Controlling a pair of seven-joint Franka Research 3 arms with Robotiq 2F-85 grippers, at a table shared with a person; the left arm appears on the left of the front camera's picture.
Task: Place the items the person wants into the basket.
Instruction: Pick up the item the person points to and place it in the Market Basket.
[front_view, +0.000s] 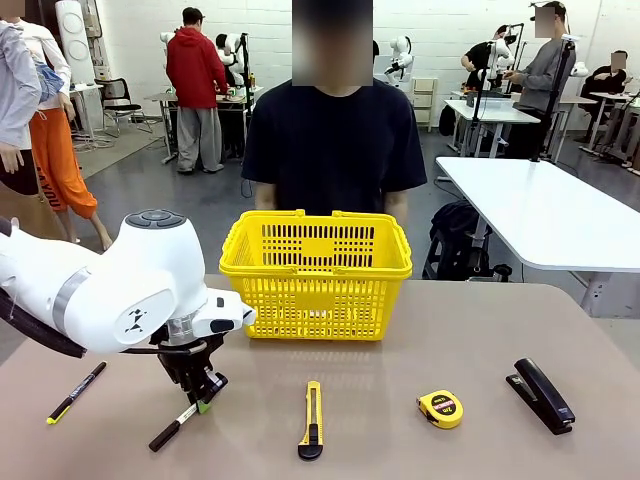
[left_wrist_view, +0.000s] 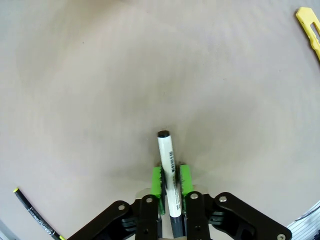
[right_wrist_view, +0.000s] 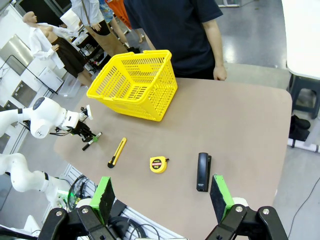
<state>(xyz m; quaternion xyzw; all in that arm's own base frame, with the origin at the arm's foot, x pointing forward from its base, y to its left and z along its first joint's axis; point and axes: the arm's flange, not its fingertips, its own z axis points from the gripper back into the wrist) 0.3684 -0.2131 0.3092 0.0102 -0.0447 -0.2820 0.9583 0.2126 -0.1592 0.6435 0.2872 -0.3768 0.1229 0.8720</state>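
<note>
The left pincer (front_view: 205, 398) clamps the marker (front_view: 175, 425) low on the tabletop (front_view: 400, 350), pads (left_wrist_view: 186, 178) squeezing its white barrel (ready to lift toward the basket (front_view: 315, 270), I judge); the right pincer (right_wrist_view: 161, 196) hangs open, high above.

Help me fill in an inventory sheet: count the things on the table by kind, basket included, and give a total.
Basket: 1
Marker: 1
Pen: 1
Utility knife: 1
Tape measure: 1
Stapler: 1
Total: 6
</note>
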